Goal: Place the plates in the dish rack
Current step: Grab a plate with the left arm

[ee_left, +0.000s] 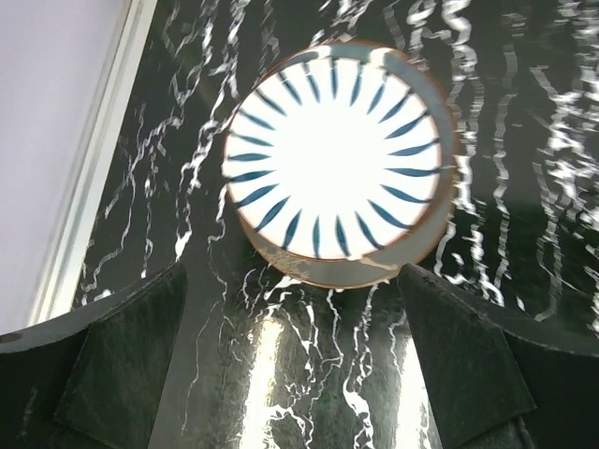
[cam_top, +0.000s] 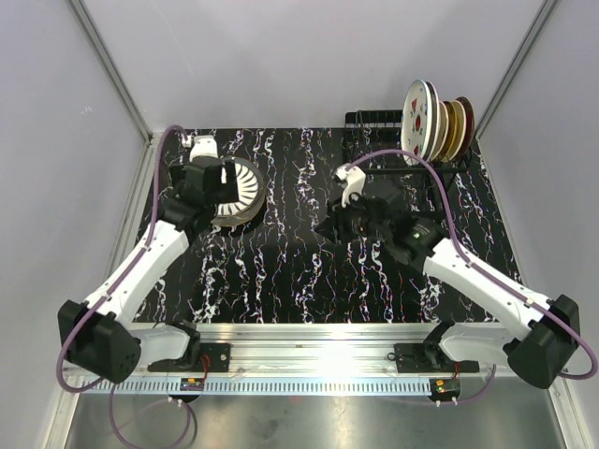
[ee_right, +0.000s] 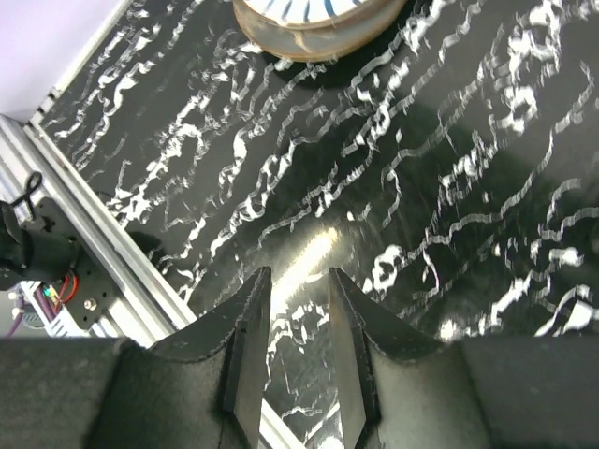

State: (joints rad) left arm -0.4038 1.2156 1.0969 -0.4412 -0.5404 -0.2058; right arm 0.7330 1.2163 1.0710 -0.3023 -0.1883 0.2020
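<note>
While you scan the black marbled table (cam_top: 281,271) between pale walls (cam_top: 281,56), your left gripper (ee_left: 290,374) hangs spread wide over the stacked plates (ee_left: 332,164); your right gripper (ee_right: 299,374), narrowly parted, grips nothing; only overhead shows the dish rack (cam_top: 374,120) holding upright plates (cam_top: 421,122).

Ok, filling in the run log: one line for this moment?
left gripper: open over plate stack | right gripper: empty, jaws narrowly apart | rack: plates standing

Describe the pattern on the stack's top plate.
Top plate: white with dark blue radial strokes, clearest in the left wrist view.
</note>
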